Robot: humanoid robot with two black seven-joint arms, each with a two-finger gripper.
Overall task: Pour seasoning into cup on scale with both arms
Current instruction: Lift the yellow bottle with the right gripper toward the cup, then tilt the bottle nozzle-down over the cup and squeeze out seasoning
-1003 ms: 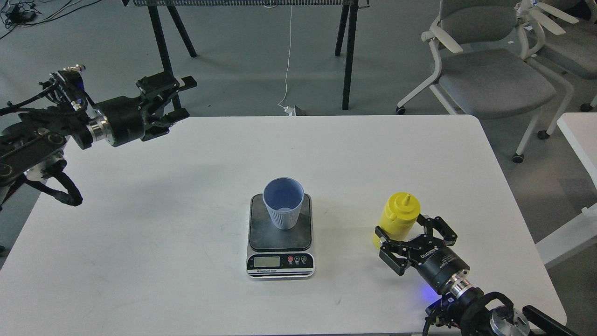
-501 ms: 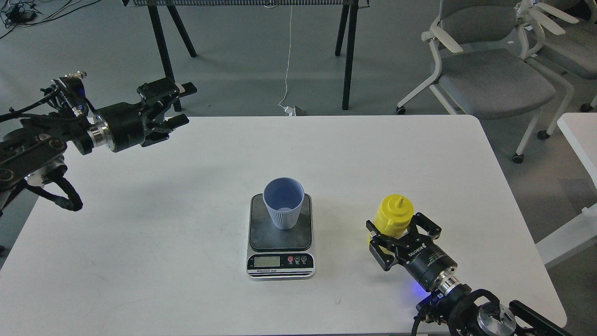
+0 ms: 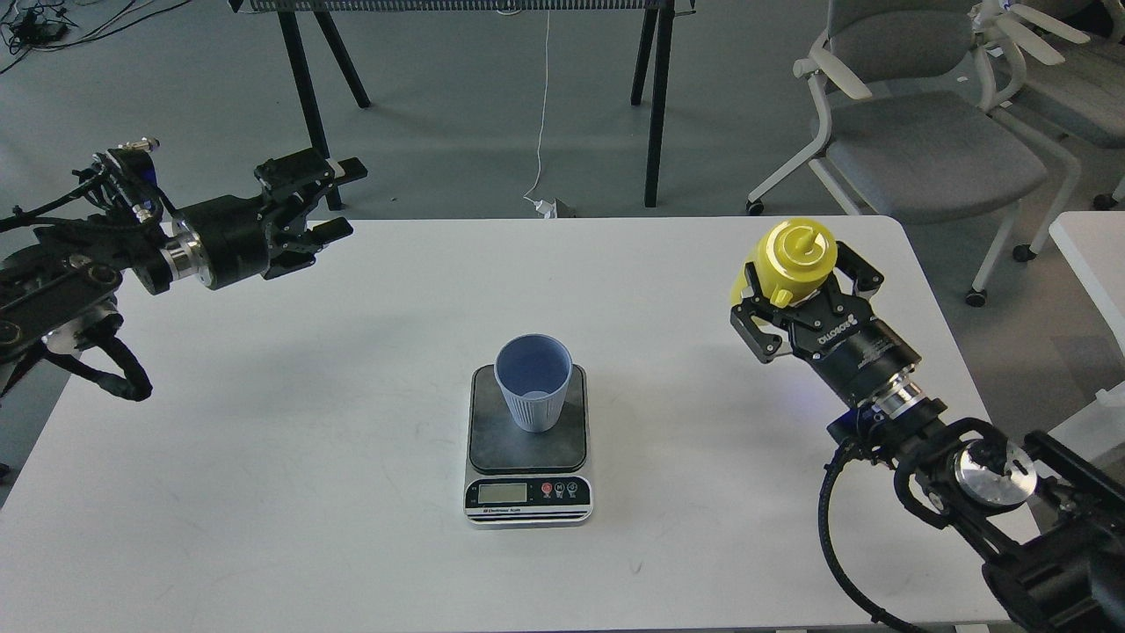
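The light-blue ribbed cup (image 3: 533,384) stands upright on the dark grey platform of the scale (image 3: 527,479), near the table's middle front. My right gripper (image 3: 795,272) is shut on the yellow seasoning bottle (image 3: 794,252) and holds it raised well above the table, to the right of the cup; I see the nozzle cap almost end-on. My left gripper (image 3: 330,198) is open and empty, hovering over the table's far left corner, far from the cup.
The white table (image 3: 352,492) ends just beyond the left gripper and just right of the right arm. Grey office chairs (image 3: 923,141) stand behind on the right. Black stand legs (image 3: 655,105) and a white cable (image 3: 542,105) are behind the table.
My right gripper closed on the yellow bottle, lifted it off the table and carried it up and farther back. The left arm barely shifted. Cup and scale have not moved.
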